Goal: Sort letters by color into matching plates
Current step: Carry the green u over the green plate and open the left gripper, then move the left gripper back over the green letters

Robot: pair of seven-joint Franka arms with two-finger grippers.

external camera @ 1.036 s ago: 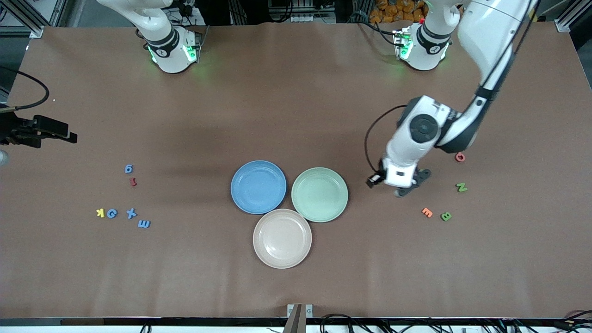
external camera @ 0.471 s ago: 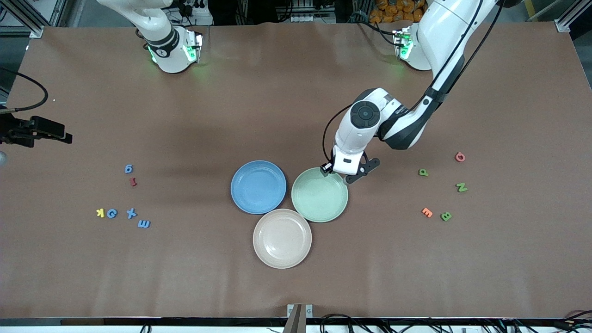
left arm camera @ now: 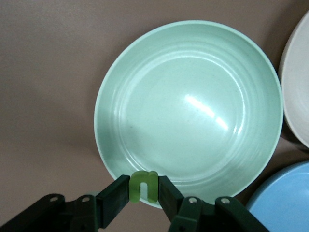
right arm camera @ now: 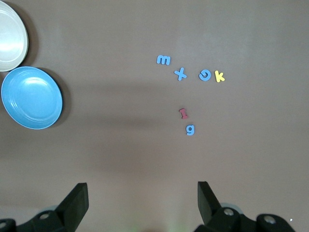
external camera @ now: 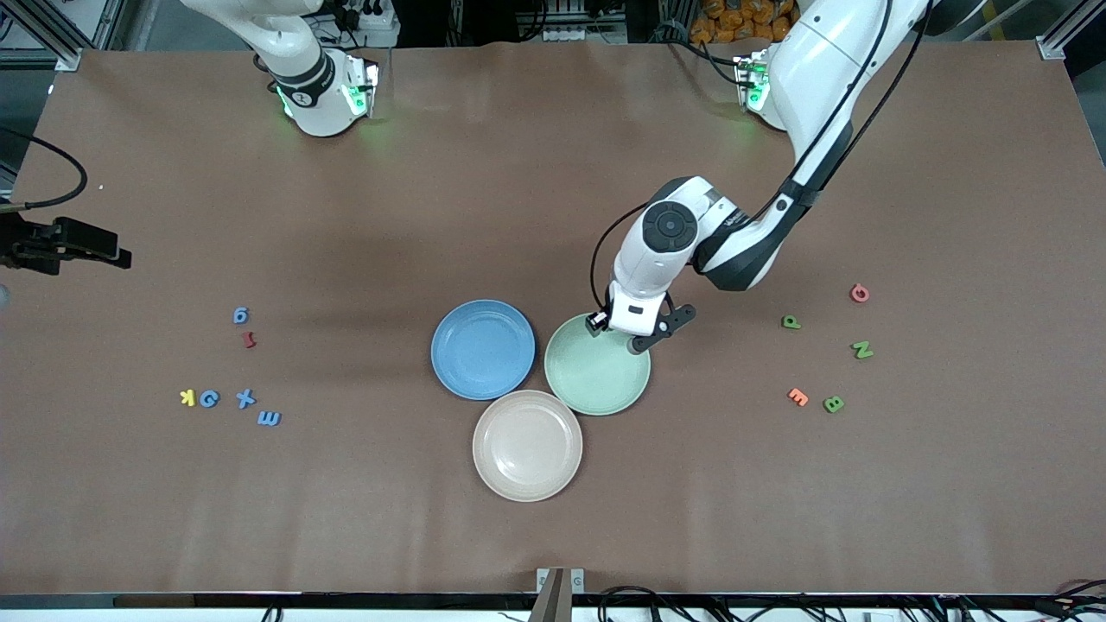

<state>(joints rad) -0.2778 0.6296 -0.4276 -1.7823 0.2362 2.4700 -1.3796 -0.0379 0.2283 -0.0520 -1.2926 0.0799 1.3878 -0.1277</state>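
Note:
My left gripper (external camera: 635,333) is shut on a small green letter (left arm camera: 144,186) and hangs over the rim of the pale green plate (external camera: 596,371), which fills the left wrist view (left arm camera: 193,106). The blue plate (external camera: 482,349) and the pinkish-beige plate (external camera: 527,445) touch it; all three are bare. Blue letters (external camera: 246,398), a red one (external camera: 249,339) and a yellow one (external camera: 187,397) lie toward the right arm's end. Green letters (external camera: 833,403), an orange one (external camera: 797,396) and a red one (external camera: 859,293) lie toward the left arm's end. My right gripper (right arm camera: 142,193) is open, high above the table.
The brown table (external camera: 553,518) carries only the plates and the two clusters of letters. A silver-grey metal bracket (external camera: 560,587) stands at the table's edge nearest the front camera. The right arm's black hand (external camera: 65,246) shows at the edge of the front view.
My left arm has carried the green letter from the cluster at its own end of the table to the green plate's rim. A green P it had hidden now shows. The right arm barely moved.

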